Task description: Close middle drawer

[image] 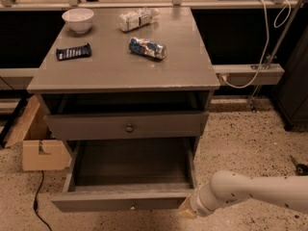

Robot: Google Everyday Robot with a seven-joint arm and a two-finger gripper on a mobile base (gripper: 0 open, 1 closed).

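The middle drawer (120,201) is the wide grey drawer with a slim front panel and a small knob (132,207). It is pulled far out and its shallow box looks empty. Above it, a taller-fronted grey drawer (86,126) with a darker knob (129,128) stands slightly out. My white arm (250,192) comes in from the lower right. The gripper (185,211) is at the right end of the middle drawer's front panel, at or just outside its corner.
On the cabinet top (183,71) are a white bowl (78,19), a clear bottle (137,18), a blue and silver can and a dark bar (73,51). A cardboard box (41,148) and a cable (36,203) lie on the floor at the left.
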